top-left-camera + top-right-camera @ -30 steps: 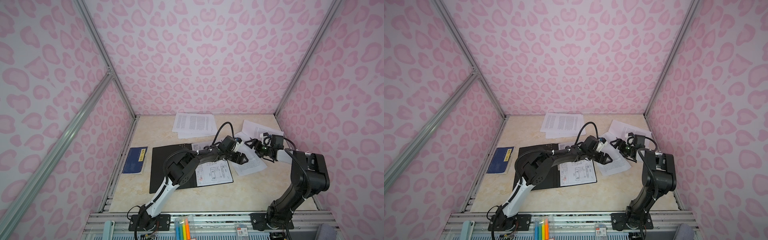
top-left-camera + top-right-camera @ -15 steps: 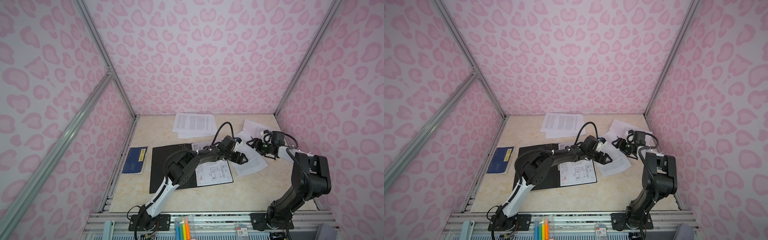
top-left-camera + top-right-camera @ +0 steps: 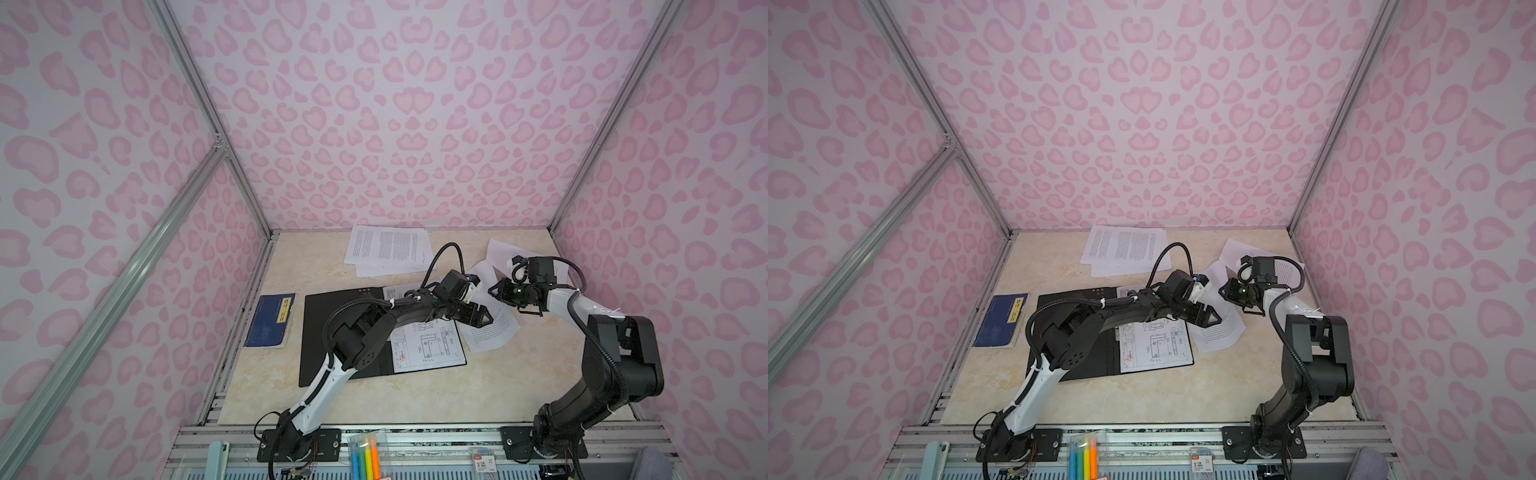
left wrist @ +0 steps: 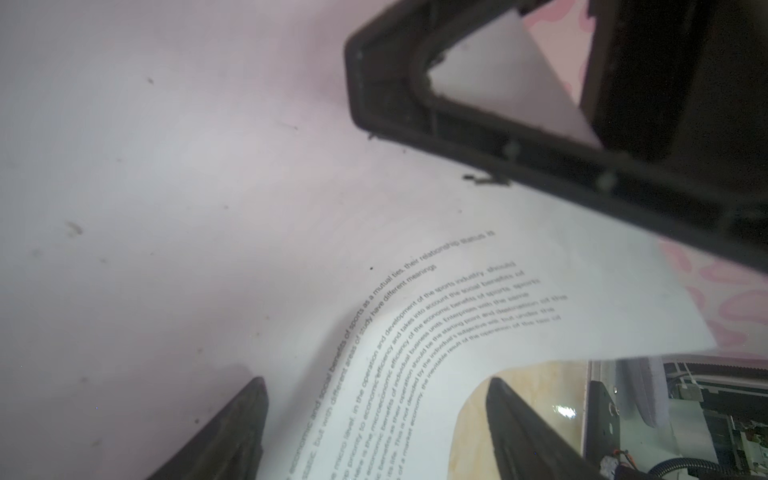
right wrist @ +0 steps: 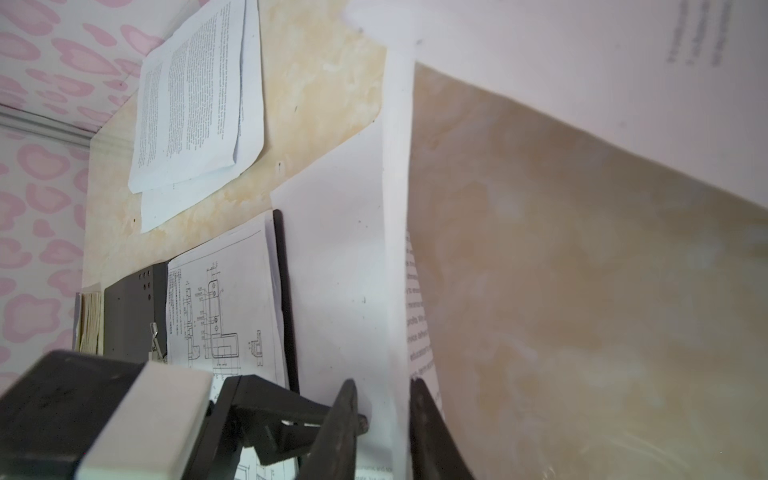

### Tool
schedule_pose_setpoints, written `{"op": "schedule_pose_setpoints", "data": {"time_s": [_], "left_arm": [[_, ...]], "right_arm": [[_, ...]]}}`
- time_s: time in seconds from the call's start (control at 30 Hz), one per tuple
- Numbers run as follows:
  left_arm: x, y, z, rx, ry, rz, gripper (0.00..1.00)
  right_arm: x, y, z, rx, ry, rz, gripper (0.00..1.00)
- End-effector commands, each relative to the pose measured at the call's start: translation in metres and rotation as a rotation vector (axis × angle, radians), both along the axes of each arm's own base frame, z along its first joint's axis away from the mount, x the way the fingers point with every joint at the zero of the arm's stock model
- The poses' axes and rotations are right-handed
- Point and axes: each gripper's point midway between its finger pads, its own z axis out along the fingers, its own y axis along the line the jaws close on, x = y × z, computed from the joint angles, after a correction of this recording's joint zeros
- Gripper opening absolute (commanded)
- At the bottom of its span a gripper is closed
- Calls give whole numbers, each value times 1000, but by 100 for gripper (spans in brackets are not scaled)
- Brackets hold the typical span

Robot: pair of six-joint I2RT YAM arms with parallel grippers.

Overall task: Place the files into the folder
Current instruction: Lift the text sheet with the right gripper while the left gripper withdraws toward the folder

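Top views, both: pale marbled tabletop [image 3: 415, 395], bearing everything.

Open thin flat folder, black inside [image 3: 322, 328]: flat at centre; holds white line-drawing sheet [image 3: 428, 349] on its right half.

Loose white text-printed paper sheet [image 3: 494, 334]: just right of folder, long axis slanting away toward back right, far edge raised and curled.

More white text sheets [image 3: 388, 249]: stacked at back, well apart.

Right gripper [image 3: 494, 291]: farther back, at raised edge; in right wrist view, fingers [image 5: 345, 415] close together on that edge, paper filling gap.

Left gripper [image 3: 484, 319]: hovers over sheet's near part, jaws apart.

Folder leftward of pinched sheet; probably calls for a leftward carry.
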Motion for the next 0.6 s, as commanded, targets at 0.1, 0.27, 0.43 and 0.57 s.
{"op": "schedule_pose_setpoints", "data": {"time_s": [0.1, 0.27, 0.43, 0.57], "left_arm": [[-8, 18, -23, 115, 82, 37, 84], [-6, 19, -11, 102, 64, 38, 84], [1, 21, 1, 87, 42, 41, 84], [4, 18, 20, 51, 16, 21, 85]], "right_arm": [[-12, 5, 9, -87, 13, 24, 17], [-17, 16, 23, -126, -4, 61, 8], [-20, 31, 40, -224, -28, 104, 2], [-23, 35, 50, -281, -36, 114, 0]]}}
